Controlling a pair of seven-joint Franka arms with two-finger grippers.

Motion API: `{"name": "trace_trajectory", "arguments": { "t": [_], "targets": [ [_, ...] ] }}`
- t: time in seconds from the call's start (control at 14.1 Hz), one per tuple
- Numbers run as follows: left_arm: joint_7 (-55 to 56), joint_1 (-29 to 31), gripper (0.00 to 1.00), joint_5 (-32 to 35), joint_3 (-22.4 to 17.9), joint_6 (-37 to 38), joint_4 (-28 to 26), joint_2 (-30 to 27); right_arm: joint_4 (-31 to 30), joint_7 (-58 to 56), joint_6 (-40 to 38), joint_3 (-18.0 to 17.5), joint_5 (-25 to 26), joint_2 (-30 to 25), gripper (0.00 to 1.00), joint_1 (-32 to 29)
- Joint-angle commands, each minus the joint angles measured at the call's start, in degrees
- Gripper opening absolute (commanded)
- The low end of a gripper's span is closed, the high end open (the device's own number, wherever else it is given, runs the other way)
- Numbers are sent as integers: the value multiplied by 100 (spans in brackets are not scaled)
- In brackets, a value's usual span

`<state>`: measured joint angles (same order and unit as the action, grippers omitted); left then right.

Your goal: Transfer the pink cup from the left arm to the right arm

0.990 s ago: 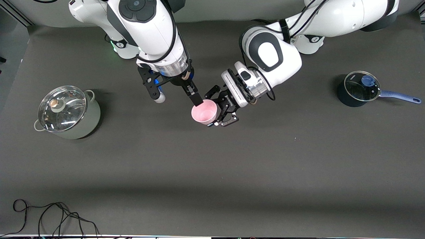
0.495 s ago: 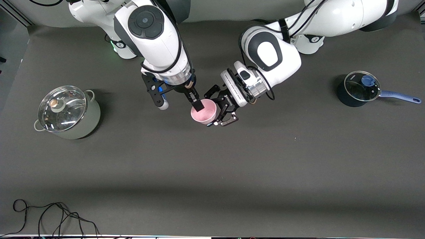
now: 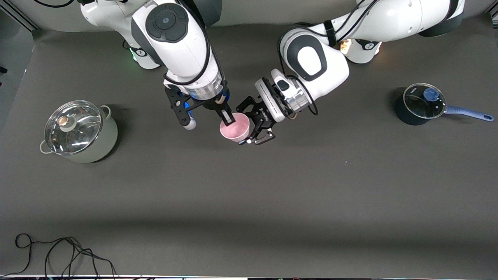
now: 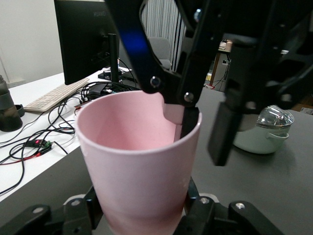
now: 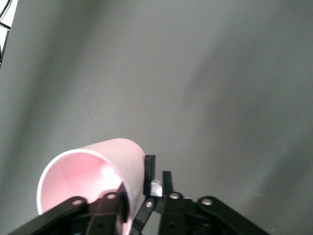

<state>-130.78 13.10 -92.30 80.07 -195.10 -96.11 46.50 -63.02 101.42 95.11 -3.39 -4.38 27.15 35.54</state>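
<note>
Gripping the cup (image 3: 234, 127) mid-table near the robots' edge, left gripper (image 3: 255, 130) waited as right gripper (image 3: 225, 116) straddled the rim unclosed; next, pinch, then release.

Front view: high, looks down on the whole counter (image 3: 249, 202).
Wrist views: close; both share the pink cup (image 4: 139, 161).

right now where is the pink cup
The pink cup is held upright above the table's middle, between the left gripper around its body and the right gripper over its rim.
</note>
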Motion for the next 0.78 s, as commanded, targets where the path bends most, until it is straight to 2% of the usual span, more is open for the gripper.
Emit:
{"name": "trace_trajectory", "arguments": {
  "t": [0.0,0.14,0.21,0.49,0.64,0.71],
  "targets": [
    [44,17,47,-139,-79,-116,145,-132,123,176,-195,13,95,63,0,67],
    [70,43,71,-148,-70,-116,162,-132,123,176,-195,13,95,63,0,67],
    [175,52,75,-131,-79,-107,162,-124,123,176,-195,22,95,63,0,67],
    [211,70,77,-122,-79,-107,171,-123,123,176,-195,22,95,63,0,67],
    [220,61,93,-122,-88,-107,189,-115,123,176,-195,22,95,63,0,67],
    [220,70,97,-122,-96,-107,189,-115,123,167,-195,22,95,63,0,59]
  ]
}}
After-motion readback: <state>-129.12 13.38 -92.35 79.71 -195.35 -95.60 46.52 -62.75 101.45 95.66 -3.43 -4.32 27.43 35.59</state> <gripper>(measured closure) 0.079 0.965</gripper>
